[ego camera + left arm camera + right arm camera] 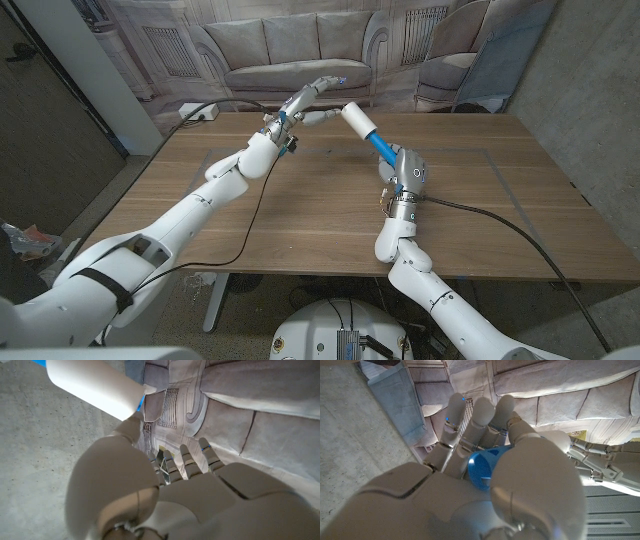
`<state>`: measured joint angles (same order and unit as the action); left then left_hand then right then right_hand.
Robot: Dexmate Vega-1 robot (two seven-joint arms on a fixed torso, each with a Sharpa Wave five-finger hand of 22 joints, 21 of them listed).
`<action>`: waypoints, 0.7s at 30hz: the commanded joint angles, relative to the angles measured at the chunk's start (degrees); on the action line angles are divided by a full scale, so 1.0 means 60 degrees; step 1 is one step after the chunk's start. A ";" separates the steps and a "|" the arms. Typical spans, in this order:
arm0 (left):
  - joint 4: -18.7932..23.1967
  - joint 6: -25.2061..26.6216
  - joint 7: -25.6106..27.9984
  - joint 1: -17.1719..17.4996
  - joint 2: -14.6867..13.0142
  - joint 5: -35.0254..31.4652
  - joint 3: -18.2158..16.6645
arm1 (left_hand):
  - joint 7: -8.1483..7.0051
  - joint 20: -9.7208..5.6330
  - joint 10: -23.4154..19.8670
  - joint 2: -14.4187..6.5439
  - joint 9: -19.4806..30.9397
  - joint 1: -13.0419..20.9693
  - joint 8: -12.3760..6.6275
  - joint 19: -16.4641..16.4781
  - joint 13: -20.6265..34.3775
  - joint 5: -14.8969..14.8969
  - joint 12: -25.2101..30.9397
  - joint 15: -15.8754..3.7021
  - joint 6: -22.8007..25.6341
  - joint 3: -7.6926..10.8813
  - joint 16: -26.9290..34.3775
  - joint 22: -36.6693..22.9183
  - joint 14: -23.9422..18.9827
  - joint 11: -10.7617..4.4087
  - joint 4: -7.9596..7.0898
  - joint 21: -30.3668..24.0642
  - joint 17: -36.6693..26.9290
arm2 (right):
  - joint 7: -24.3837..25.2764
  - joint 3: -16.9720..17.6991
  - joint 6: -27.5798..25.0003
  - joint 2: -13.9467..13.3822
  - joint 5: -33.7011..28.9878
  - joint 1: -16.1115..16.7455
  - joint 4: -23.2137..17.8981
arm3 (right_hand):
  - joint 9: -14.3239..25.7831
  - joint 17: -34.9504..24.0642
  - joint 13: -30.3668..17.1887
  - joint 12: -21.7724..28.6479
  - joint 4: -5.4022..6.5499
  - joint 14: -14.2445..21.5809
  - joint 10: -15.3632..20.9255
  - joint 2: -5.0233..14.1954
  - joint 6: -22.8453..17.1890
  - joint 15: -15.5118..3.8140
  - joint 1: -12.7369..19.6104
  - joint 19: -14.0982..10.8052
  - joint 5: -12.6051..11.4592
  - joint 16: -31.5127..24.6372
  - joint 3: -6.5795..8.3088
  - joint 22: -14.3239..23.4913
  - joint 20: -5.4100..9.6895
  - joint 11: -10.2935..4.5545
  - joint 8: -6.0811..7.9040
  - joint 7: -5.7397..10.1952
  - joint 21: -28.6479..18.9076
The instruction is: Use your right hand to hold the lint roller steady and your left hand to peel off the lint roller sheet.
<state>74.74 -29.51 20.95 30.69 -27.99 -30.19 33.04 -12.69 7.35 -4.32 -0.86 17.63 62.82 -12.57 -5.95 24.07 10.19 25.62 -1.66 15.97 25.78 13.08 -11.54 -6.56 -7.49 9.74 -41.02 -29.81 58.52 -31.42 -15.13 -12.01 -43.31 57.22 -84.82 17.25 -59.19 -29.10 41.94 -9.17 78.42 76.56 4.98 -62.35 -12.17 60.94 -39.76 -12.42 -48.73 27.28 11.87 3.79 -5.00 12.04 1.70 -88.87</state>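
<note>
Your right hand [408, 176] grips the lint roller [358, 120] by its blue handle, white roll raised at upper centre above the bench [480, 220]. Your left hand [305, 103], fingers spread, touches the roll; next, pinch a sheet edge.

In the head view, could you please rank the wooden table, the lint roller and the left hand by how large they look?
1. wooden table
2. left hand and lint roller: they look alike in size, so I won't rank them.
</note>
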 commanded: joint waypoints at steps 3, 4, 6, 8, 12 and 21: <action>0.2029 0.0590 -0.0191 -0.0153 -0.1064 -0.2032 0.0399 | 0.0018 -0.0021 -0.0006 -0.0062 0.0207 0.0538 -0.0569 0.0048 0.0027 -0.0017 -0.0082 -0.0140 0.1019 0.0026 -0.0016 0.0028 0.0133 -0.0189 -0.0028 -0.0007 0.0045 | 0.0459 -0.1360 -0.0739 -0.1082 0.1501 -0.0579 -0.0319 | 0.0034 -0.0040 -0.0029 0.0008 -0.0022 -0.0108 0.0419 0.0429 -0.0963 -0.0116 -0.0282 0.0037 -0.0042 0.0053 0.0073 0.0010 0.1331 0.0294 0.0020 -0.0903 -0.0072; 0.2195 0.0698 -0.0429 -0.0178 -0.1118 -0.2021 0.0390 | 0.0021 -0.0017 -0.0017 -0.0118 0.0230 0.0532 -0.0648 -0.0005 0.0027 -0.0014 -0.0089 -0.0137 0.1177 0.0021 -0.0012 0.0033 0.0173 -0.0186 -0.0084 0.0019 0.0041 | 0.0528 -0.1420 -0.0793 -0.1105 0.1496 -0.0598 -0.0329 | 0.0034 -0.0051 -0.0012 -0.0001 -0.0020 -0.0094 0.0422 0.0433 -0.0959 -0.0116 -0.0283 0.0037 -0.0042 0.0046 0.0073 0.0011 0.1331 0.0297 0.0018 -0.0902 -0.0073; 0.2533 0.0895 -0.0995 -0.0285 -0.1247 -0.2035 0.0403 | 0.0015 -0.0073 -0.0057 -0.0173 0.0271 0.0494 -0.0803 -0.0106 0.0027 -0.0001 -0.0101 -0.0125 0.1499 0.0000 -0.0030 0.0042 0.0289 -0.0225 -0.0172 0.0069 0.0049 | 0.0684 -0.1461 -0.0632 -0.1138 0.1656 -0.0627 -0.0288 | 0.0037 -0.0113 -0.0041 0.0009 -0.0016 -0.0056 0.0409 0.0434 -0.0957 -0.0115 -0.0289 0.0041 -0.0040 0.0011 0.0071 0.0014 0.1334 0.0285 0.0018 -0.0898 -0.0076; 0.3238 0.1372 -0.2488 -0.0541 -0.1538 -0.2033 0.0460 | 0.0020 -0.0094 0.0062 -0.0209 0.0274 0.0339 -0.0953 -0.0250 0.0024 0.0031 -0.0194 -0.0085 0.1879 -0.0073 -0.0042 0.0047 0.0443 -0.0055 -0.0305 0.0140 0.0059 | 0.0736 -0.1493 -0.0400 -0.1234 0.1837 -0.0633 -0.0317 | 0.0038 -0.0120 -0.0050 0.0008 -0.0015 -0.0058 0.0401 0.0433 -0.0954 -0.0115 -0.0292 0.0047 -0.0040 0.0022 0.0070 0.0016 0.1331 0.0270 0.0018 -0.0895 -0.0076; 0.3681 0.1520 -0.3527 -0.0811 -0.1636 -0.1685 0.0483 | 0.0153 -0.0169 0.0088 -0.0103 0.0207 -0.0001 -0.1012 -0.0361 0.0023 0.0036 -0.0251 -0.0103 0.2168 -0.0243 -0.0047 0.0047 0.0577 0.0088 -0.0471 0.0199 0.0073 | 0.0797 -0.1395 0.0066 -0.1205 0.1831 -0.0553 -0.0191 | 0.0060 -0.0168 -0.0010 -0.0016 0.0002 -0.0086 0.0404 0.0441 -0.0928 -0.0115 -0.0317 0.0098 -0.0038 0.0026 0.0065 0.0021 0.1334 0.0305 0.0017 -0.0913 -0.0068; 0.4595 0.1873 -0.4339 -0.1125 -0.1784 -0.2560 0.0696 | 0.0054 -0.0166 0.0295 0.0069 0.0100 -0.0328 -0.0821 -0.0559 0.0023 0.0004 -0.0373 -0.0061 0.1879 -0.0419 -0.0053 0.0040 0.0728 0.0169 -0.0580 0.0293 0.0065 | 0.0710 -0.1582 -0.0146 -0.1379 0.2165 -0.0504 -0.0453 | 0.0071 -0.0141 -0.0055 -0.0001 -0.0010 -0.0142 0.0384 0.0447 -0.0923 -0.0117 -0.0316 0.0141 -0.0036 0.0122 0.0056 0.0035 0.1333 0.0307 0.0016 -0.0898 -0.0077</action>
<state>94.85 -21.12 4.02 26.53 -36.62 -41.35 35.92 -12.22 6.46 -3.23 -0.47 18.33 61.33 -17.82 -8.55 24.06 10.02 23.70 -2.05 28.05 23.49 13.08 -11.18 -2.62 -6.34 6.30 -39.58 -29.20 62.76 -39.55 -16.17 -18.76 -33.02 54.15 -86.27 17.44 -59.94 -29.26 41.91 -9.18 78.42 76.69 6.43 -62.43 -12.17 59.94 -39.14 -12.39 -48.08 27.27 11.86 3.59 -5.14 11.88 1.59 -88.87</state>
